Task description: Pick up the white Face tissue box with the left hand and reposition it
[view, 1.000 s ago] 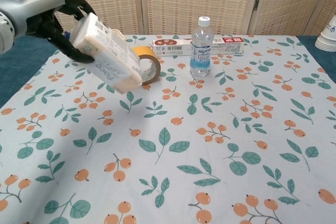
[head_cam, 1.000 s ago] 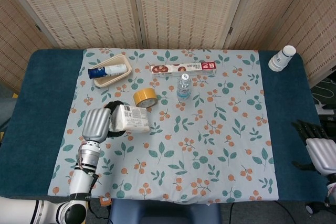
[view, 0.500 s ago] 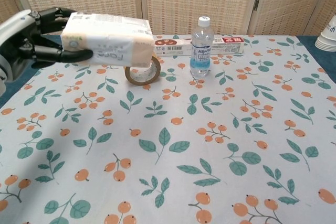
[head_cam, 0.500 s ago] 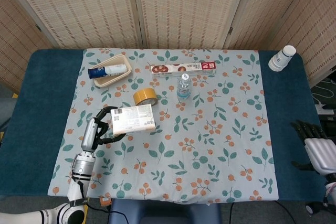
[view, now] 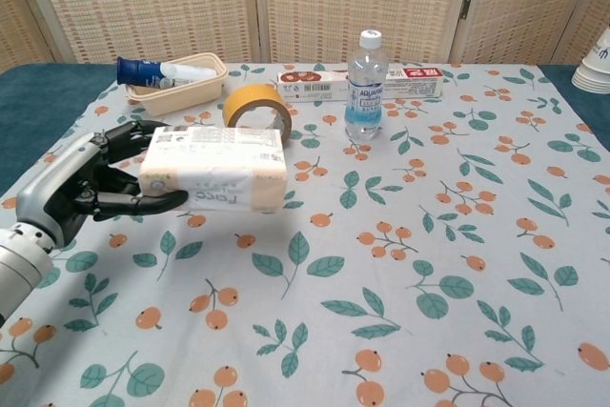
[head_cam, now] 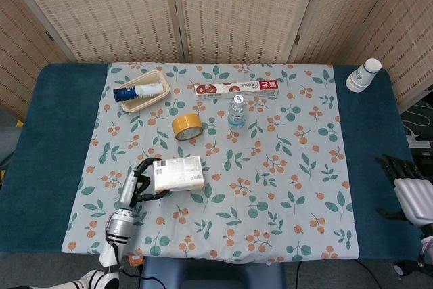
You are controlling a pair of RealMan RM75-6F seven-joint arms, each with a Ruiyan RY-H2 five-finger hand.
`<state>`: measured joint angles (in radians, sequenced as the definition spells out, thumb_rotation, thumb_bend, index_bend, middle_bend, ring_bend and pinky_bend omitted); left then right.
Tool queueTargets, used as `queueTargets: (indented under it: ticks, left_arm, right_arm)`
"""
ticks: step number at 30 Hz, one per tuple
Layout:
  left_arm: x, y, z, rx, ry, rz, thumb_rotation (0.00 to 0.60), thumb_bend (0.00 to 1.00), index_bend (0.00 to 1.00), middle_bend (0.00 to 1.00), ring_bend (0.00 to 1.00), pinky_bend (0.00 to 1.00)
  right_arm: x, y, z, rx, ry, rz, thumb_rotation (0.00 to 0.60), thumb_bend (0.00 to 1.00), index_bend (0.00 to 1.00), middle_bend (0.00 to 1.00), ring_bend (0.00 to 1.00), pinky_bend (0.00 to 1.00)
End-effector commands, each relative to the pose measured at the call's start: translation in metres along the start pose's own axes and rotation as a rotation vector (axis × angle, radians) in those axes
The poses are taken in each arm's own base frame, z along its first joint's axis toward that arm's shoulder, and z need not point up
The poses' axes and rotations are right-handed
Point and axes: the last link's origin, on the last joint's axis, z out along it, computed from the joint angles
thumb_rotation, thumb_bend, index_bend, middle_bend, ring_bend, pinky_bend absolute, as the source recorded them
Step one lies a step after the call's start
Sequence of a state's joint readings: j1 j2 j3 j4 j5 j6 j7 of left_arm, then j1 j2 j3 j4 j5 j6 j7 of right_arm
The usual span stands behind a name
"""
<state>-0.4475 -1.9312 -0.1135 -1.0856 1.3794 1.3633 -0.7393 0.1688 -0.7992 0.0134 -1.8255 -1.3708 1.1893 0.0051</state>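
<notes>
The white tissue box (head_cam: 178, 174) (view: 214, 168) lies level on its long side, held above the floral cloth at the front left. My left hand (head_cam: 137, 184) (view: 93, 184) grips its left end, fingers wrapped over back and front. In the chest view the printed label faces up and the word "Face" shows on its front. My right hand (head_cam: 410, 193) rests at the far right over the blue table surface, fingers spread, holding nothing; the chest view does not show it.
A yellow tape roll (head_cam: 186, 126) (view: 257, 109) lies behind the box. A water bottle (head_cam: 236, 112) (view: 363, 85) and a long red-and-white box (head_cam: 236, 89) stand farther back. A tray (head_cam: 130, 104) holds a blue-capped tube. Paper cups (head_cam: 364, 74) stand back right.
My left hand has carried the tissue box toward the front edge and lower, turning it from tilted to level. The right hand has stayed still.
</notes>
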Motion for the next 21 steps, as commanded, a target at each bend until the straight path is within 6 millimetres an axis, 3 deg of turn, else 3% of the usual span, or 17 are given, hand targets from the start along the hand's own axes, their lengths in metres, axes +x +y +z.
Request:
queueTargets:
  ticks: [1, 11, 21]
  left_arm:
    - [-0.005, -0.003, 0.003, 0.001, 0.0, -0.018, 0.6, 0.16, 0.46, 0.54, 1.0, 1.0]
    - [-0.022, -0.016, 0.005, 0.008, -0.02, -0.005, 0.6, 0.16, 0.46, 0.53, 1.0, 1.0]
    - [-0.017, -0.026, 0.012, -0.034, 0.023, 0.08, 0.6, 0.16, 0.44, 0.52, 1.0, 1.0]
  right_arm:
    - [0.001, 0.0, -0.001, -0.001, 0.004, 0.003, 0.6, 0.12, 0.03, 0.0, 0.0, 0.0]
    - [0.0, 0.001, -0.001, -0.005, 0.005, 0.003, 0.6, 0.12, 0.03, 0.0, 0.0, 0.0]
    - [-0.001, 0.002, 0.001, -0.012, 0.001, 0.0, 0.6, 0.12, 0.03, 0.0, 0.0, 0.0]
